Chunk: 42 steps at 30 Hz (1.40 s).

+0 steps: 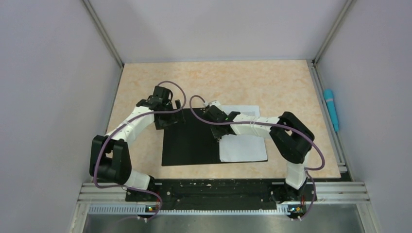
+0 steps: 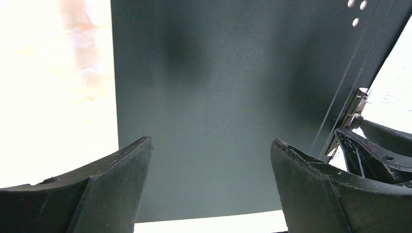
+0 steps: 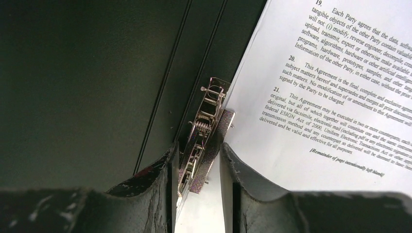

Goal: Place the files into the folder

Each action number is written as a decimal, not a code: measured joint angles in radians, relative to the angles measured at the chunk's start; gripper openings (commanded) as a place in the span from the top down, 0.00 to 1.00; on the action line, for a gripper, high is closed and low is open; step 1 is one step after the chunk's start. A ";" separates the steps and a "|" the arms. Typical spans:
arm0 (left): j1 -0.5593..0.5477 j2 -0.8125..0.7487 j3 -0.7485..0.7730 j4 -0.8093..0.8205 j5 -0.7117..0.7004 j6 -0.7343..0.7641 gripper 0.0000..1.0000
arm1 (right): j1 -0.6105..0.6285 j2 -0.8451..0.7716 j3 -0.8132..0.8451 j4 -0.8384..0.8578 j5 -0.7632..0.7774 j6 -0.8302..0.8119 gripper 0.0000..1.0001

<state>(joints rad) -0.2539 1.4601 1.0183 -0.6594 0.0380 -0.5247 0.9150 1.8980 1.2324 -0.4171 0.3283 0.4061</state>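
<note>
Currently the folder (image 1: 189,141) lies open on the table (image 1: 252,82), the files (image 1: 245,148) on its right half; left gripper (image 2: 211,143) hangs wide open over its left half, right gripper (image 3: 197,146) narrowly brackets the metal clip (image 3: 206,116), grip undeterminable.

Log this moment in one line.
folder: open, black inside up | files: on right half | left claw: open over left half | right claw: shut on clip

The left arm (image 1: 127,124) reaches forward with a bent elbow, the left hand (image 2: 211,143) spread wide. The right arm (image 1: 257,125) stretches leftward, the right hand (image 3: 197,151) pinched narrowly on the metal spine clip (image 3: 206,121).
</note>
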 measured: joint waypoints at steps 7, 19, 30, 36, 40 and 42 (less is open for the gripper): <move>0.027 0.001 0.016 0.000 0.026 0.042 0.04 | -0.107 -0.084 -0.123 0.133 -0.159 -0.021 1.00; 0.134 -0.015 0.008 0.004 0.134 0.072 0.02 | -0.279 -0.178 -0.244 0.208 -0.454 -0.028 1.00; 0.167 -0.008 -0.026 0.022 0.209 0.073 0.02 | -0.252 -0.241 -0.211 0.116 -0.397 -0.026 0.84; 0.169 0.000 -0.027 0.025 0.195 0.040 0.03 | -0.122 -0.226 -0.124 0.061 -0.227 -0.006 0.84; 0.173 0.000 -0.027 0.025 0.171 0.024 0.02 | -0.079 -0.142 -0.032 0.010 -0.137 0.030 0.83; 0.177 0.000 -0.027 0.025 0.163 0.019 0.02 | -0.069 -0.097 0.001 -0.014 -0.100 0.042 0.77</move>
<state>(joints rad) -0.0769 1.4597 0.9909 -0.6346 0.2008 -0.5056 0.8455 1.8011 1.2331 -0.4313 0.2283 0.4484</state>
